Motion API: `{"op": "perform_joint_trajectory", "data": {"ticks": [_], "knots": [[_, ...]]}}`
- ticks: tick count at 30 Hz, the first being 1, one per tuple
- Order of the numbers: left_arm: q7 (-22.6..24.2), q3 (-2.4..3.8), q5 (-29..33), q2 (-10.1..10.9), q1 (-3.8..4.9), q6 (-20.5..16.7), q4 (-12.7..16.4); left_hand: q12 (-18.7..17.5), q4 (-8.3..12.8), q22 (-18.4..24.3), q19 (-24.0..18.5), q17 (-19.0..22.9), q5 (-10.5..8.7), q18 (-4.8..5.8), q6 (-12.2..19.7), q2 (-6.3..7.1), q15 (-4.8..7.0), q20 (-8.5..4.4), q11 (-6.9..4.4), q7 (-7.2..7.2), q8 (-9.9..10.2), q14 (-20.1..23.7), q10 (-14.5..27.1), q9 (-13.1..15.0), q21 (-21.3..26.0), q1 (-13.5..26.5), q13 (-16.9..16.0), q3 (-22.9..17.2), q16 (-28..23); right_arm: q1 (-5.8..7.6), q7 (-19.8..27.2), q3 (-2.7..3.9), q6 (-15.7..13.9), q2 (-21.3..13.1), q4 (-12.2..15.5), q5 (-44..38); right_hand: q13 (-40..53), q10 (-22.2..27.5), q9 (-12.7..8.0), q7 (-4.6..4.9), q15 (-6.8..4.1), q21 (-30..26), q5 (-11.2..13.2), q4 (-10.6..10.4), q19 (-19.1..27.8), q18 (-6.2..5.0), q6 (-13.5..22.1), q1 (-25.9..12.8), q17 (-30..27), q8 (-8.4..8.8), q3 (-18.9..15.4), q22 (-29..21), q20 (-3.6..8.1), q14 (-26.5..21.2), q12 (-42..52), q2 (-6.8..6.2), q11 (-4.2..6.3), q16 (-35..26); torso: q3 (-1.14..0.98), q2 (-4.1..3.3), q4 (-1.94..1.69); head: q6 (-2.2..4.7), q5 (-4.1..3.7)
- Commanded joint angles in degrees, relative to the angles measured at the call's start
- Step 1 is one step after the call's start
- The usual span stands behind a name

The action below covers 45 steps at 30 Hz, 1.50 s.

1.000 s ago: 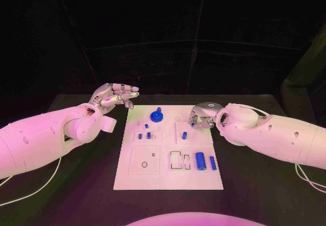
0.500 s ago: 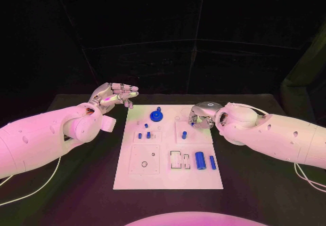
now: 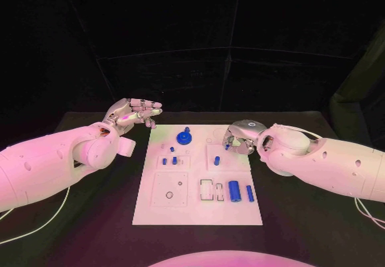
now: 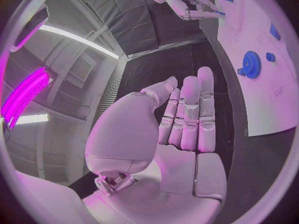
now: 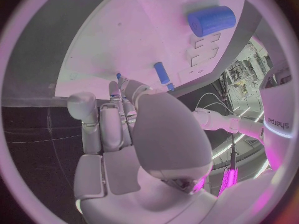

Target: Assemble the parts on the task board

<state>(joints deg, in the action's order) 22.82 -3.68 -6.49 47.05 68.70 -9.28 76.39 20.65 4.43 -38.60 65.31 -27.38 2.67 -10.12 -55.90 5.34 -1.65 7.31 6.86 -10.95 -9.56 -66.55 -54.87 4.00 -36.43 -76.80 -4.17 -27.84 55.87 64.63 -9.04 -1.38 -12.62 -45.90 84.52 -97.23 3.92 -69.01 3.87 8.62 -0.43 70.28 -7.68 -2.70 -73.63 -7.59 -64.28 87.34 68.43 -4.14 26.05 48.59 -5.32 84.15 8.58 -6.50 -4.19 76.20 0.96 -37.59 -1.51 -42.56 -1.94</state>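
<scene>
My black surface (image 3: 96, 222) carries the white rectangular task board (image 3: 196, 208) at its middle. My left hand (image 3: 134, 114) hangs off the board's far left corner, fingers straight and pressed together, holding nothing. My right hand (image 3: 239, 136) sits curled over the board's far right; it pinches a small blue peg. A blue toothed gear (image 3: 185, 136) stands between them; a fat blue cylinder (image 3: 235, 190) lies nearer me.

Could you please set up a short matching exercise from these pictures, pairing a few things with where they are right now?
Things:
1. left hand
2. right hand
3. blue gear
4. large blue cylinder

Places:
A. lying on the board's near right part
B. over the board's far right part
C. raised off the board's far left corner, holding nothing
D. at the board's far edge, near the middle

Pairs: 1-C, 2-B, 3-D, 4-A
</scene>
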Motion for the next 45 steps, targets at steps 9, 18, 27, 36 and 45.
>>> {"op": "perform_joint_trajectory", "data": {"ticks": [9, 18, 27, 36, 45], "knots": [[0.69, 0.05, 0.32, 0.19, 0.08, 0.33, 0.35, 0.27, 0.30, 0.09, -0.47, 0.14, 0.32, -0.39, -0.24, -0.26, -0.01, -0.14, 0.10, -0.01, -0.25, 0.33, -0.28, 0.07, 0.39, -0.17, 0.04, 0.19, -0.38, 0.20, -0.16, 0.14, -5.31, -3.01, 6.00, 2.01, -0.02, -0.24, 0.04, -0.16, -0.22, 0.41, 0.14, 0.39, -0.52, 0.31, -0.41, -1.11, -0.03, 0.25, 0.92, 0.39, 0.01, 2.08, -0.47, -0.20, -0.07, 0.35, 0.05, -0.03, -0.01, -0.05, 0.17], [0.65, 0.05, 0.32, -0.03, 0.09, 0.30, 0.74, 0.27, 0.30, 0.09, -0.47, 0.14, 0.32, -0.39, -0.24, -0.26, -0.01, -0.14, 0.10, -0.01, -0.25, 0.33, -0.28, 0.07, 0.39, -0.17, 0.04, 0.19, -0.38, 0.19, 0.62, 0.17, -5.43, -1.26, 11.90, 2.67, -0.02, -0.24, 0.05, -0.13, -0.21, 0.59, 0.02, 0.70, -0.63, 0.35, -0.42, -1.58, -0.14, 0.25, 1.41, 0.67, 0.03, 2.07, -0.56, -0.34, -0.09, 0.33, 0.10, -0.03, -0.26, -0.28, 1.19], [0.52, 0.05, 0.32, -0.63, 0.10, 0.20, 1.04, 0.30, 0.33, 0.10, -0.47, 0.19, 0.33, -0.39, -0.20, -0.25, -0.02, -0.14, 0.13, -0.04, -0.27, 0.35, -0.24, 0.06, 0.41, -0.17, 0.06, 0.22, -0.39, -0.02, 1.86, 0.08, -3.29, 4.40, 11.63, 2.75, -0.03, -0.20, 0.04, -0.10, -0.19, 0.59, -0.09, 0.89, -0.60, 0.34, -0.37, -1.84, -0.21, 0.28, 1.75, 0.62, 0.03, 2.06, -0.63, -0.33, -0.12, 0.32, 0.15, -0.07, -0.14, -1.09, 2.76], [0.33, 0.04, 0.32, -1.03, 0.11, -0.02, 1.30, 0.30, 0.33, 0.10, -0.47, 0.19, 0.33, -0.39, -0.20, -0.25, -0.02, -0.14, 0.13, -0.04, -0.27, 0.35, -0.24, 0.06, 0.41, -0.17, 0.06, 0.22, -0.39, -2.70, 2.46, -0.02, -0.18, 9.15, 8.36, 1.78, -0.04, -0.13, 0.02, -0.05, -0.17, 0.63, -0.18, 1.08, -0.60, 0.34, -0.28, -2.09, -0.13, 0.31, 2.05, 0.67, 0.04, 2.08, -0.71, -0.30, -0.17, 0.40, 0.04, -0.08, -0.10, -1.95, 4.07], [0.14, 0.04, 0.32, -1.35, 0.12, -0.08, 1.30, 0.33, 0.33, 0.12, -0.48, 0.25, 0.33, -0.38, -0.18, -0.26, -0.04, -0.13, 0.15, -0.08, -0.30, 0.35, -0.21, 0.05, 0.43, -0.14, 0.08, 0.25, -0.40, -4.78, 2.59, -0.11, 1.46, 11.75, 5.94, -0.79, -0.04, -0.07, 0.01, 0.00, -0.13, 0.66, -0.21, 1.17, -0.59, 0.34, -0.20, -2.35, -0.25, 0.33, 2.25, 0.69, 0.04, 2.05, -0.78, -0.26, -0.21, 0.35, -0.03, -0.11, -0.05, -2.44, 5.10]]}}
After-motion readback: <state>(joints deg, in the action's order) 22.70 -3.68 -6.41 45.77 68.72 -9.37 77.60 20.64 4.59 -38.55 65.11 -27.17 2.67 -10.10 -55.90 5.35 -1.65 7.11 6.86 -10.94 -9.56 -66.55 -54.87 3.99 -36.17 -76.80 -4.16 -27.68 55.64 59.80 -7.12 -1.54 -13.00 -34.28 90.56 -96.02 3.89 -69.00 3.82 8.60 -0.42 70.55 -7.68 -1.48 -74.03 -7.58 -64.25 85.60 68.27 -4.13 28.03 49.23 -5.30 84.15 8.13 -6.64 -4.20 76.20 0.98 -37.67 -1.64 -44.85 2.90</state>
